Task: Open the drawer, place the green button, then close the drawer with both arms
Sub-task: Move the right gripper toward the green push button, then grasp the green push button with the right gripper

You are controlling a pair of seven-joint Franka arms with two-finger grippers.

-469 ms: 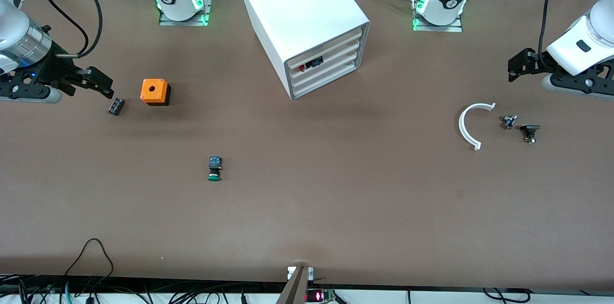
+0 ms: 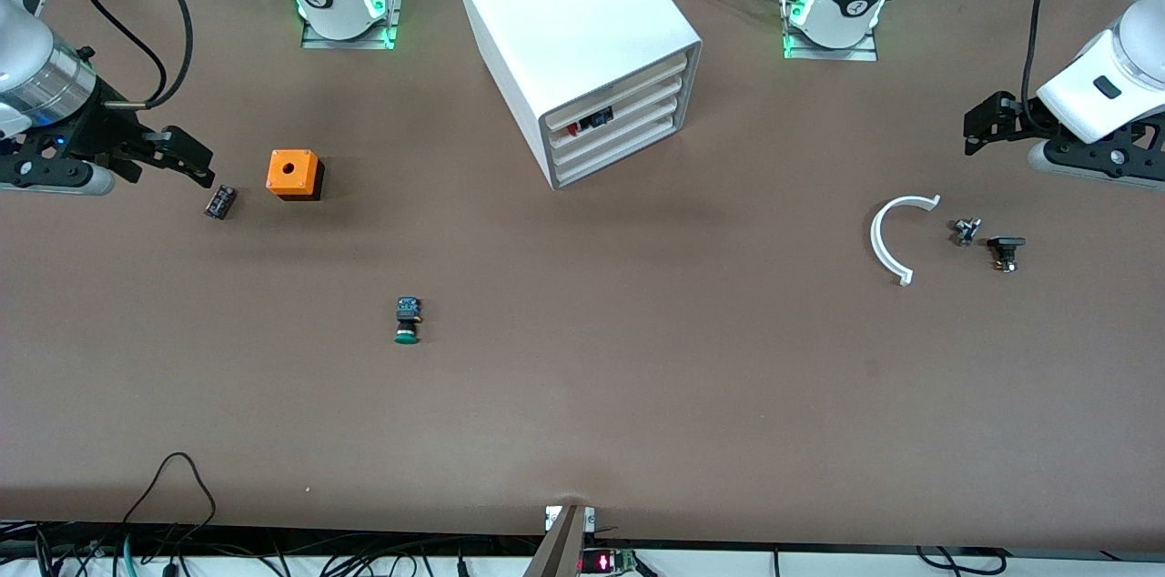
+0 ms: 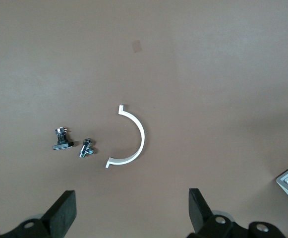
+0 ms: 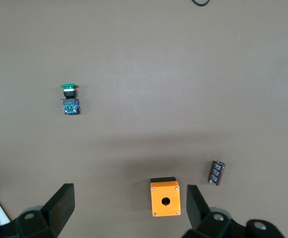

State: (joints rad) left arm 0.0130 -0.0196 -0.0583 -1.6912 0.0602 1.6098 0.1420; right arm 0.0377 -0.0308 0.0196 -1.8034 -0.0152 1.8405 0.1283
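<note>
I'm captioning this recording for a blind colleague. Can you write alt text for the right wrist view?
Seen from above the brown table, the right gripper hangs with its fingers open and empty. Between the fingers sits an orange box with a round hole in its top, and a small dark cylinder lies beside it. The green-capped button lies on its side, apart from both.

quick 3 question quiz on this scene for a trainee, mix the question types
1. True or false: the button lies in the drawer.
2. Which is nearest the front camera? A) orange box B) button C) white arc
3. Fill in: the left gripper and right gripper are both ____.

Key:
1. False. It lies on the table, and all four drawers of the cabinet are shut.
2. B
3. open, holding nothing
</note>
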